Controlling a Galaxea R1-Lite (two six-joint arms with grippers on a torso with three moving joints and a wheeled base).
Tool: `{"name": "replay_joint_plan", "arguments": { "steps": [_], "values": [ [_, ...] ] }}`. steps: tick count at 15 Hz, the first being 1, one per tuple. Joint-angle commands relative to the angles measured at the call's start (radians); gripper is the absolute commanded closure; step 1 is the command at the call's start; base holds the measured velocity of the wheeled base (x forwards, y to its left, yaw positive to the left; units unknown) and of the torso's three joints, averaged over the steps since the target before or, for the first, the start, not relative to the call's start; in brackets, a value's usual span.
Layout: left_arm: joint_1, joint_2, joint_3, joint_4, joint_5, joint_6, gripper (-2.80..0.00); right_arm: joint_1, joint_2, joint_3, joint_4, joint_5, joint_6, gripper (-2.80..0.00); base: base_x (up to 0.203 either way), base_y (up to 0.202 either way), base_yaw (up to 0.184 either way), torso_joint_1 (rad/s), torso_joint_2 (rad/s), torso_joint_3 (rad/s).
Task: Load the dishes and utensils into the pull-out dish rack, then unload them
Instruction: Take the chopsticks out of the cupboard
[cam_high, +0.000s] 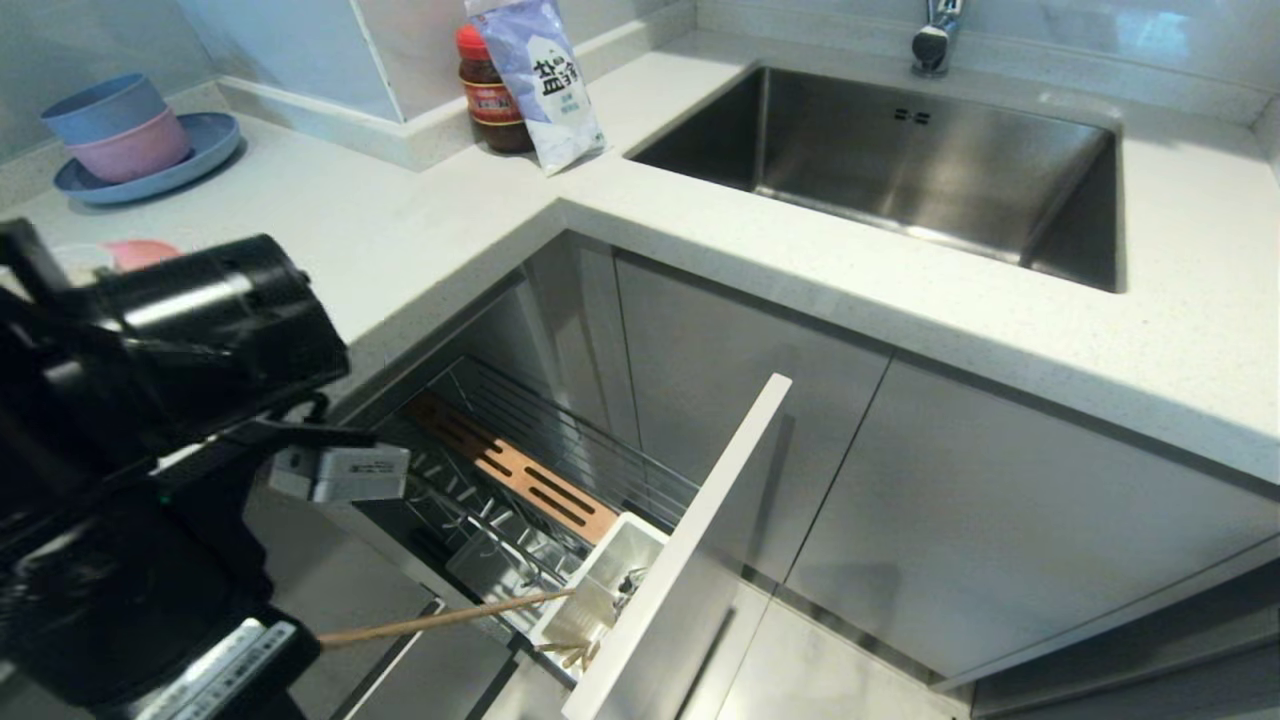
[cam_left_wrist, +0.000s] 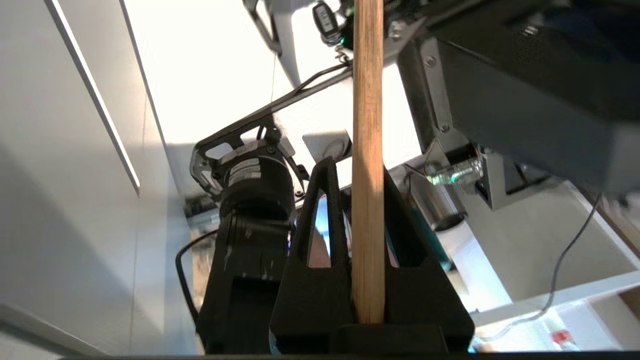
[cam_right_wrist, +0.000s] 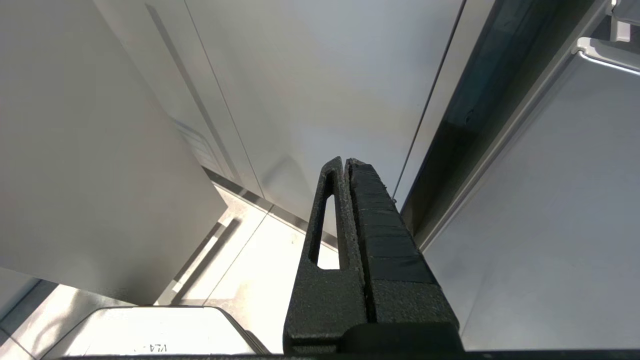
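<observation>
A light wooden chopstick (cam_high: 445, 619) lies nearly level, its tip at the pulled-out rack's (cam_high: 560, 470) white cutlery cup (cam_high: 610, 575).

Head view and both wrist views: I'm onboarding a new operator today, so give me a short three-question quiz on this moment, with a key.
1. True or false: the left gripper is shut on a wooden chopstick.
2. Which best describes the right gripper? A) holding a fork B) shut and empty C) wide open
3. Fill in: in the head view the chopstick's far tip reaches the white ______ at the front of the pull-out dish rack.

Key: 1 true; 2 B; 3 cutlery cup.
</observation>
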Motion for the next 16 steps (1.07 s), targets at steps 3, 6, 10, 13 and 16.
{"name": "replay_joint_plan", "arguments": {
  "steps": [3,6,10,13,16],
  "values": [
    [-0.026,-0.148,-0.084,0.023,0.0,-0.002,0.0,0.0,-0.003,0.002,0.0,0.0,0.0,0.0,0.0,0.0,0.0,0.0,0.0,0.0],
    [-0.024,-0.223,-0.136,0.019,-0.001,-0.002,0.0,0.0,-0.003,0.002,0.0,0.0,0.0,0.0,0.0,0.0,0.0,0.0,0.0,0.0],
    [0.041,-0.298,-0.248,0.016,-0.001,-0.001,0.0,0.0,-0.003,0.002,0.0,0.0,0.0,0.0,0.0,0.0,0.0,0.0,0.0,0.0],
    [0.146,-0.336,-0.323,0.011,-0.005,0.003,0.0,0.0,-0.003,0.002,0.0,0.0,0.0,0.0,0.0,0.0,0.0,0.0,0.0,0.0],
    [0.287,-0.386,-0.347,-0.051,-0.004,0.025,0.0,0.0,-0.003,0.002,0.0,0.0,0.0,0.0,0.0,0.0,0.0,0.0,0.0,0.0]
  ]
}}
